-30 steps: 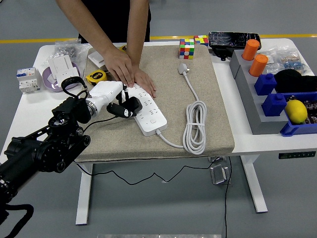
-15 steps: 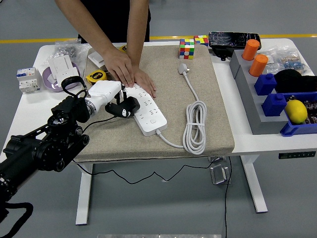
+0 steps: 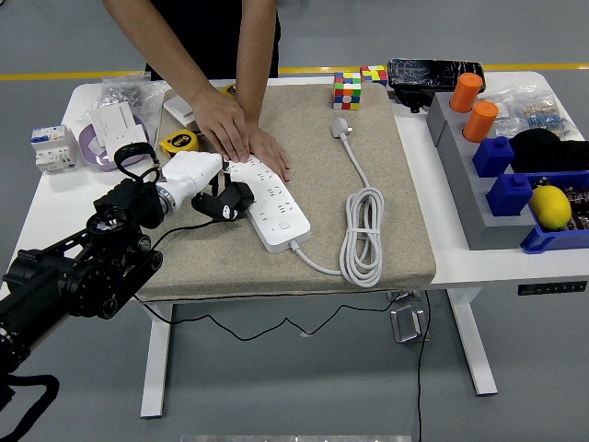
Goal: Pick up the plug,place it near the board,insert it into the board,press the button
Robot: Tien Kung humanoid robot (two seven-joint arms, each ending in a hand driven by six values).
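From my remote station I log the left hand point(image 3: 213, 189), white-shelled with black fingers point(image 3: 232, 201), reaching in from the left on its black arm point(image 3: 83, 267) over the tan mat point(image 3: 331, 198). Its fingers are curled down around a small black object; I cannot tell from this view whether that object is the plug or part of the hand, so the grasp stays unconfirmed. Just beside the fingertips, to their right, lies the white power strip point(image 3: 271, 204), running diagonally away toward the near right. Directly beyond the hand, a person's hands point(image 3: 237, 136) press flat on the far end of the strip, almost touching the robot's knuckles. The strip's own cord point(image 3: 362, 235) is coiled well to the right of the hand, and its white plug point(image 3: 340, 126) lies farther still, near the mat's far edge. A yellow tape measure point(image 3: 177, 142) sits just behind the hand. Right arm is not visible.
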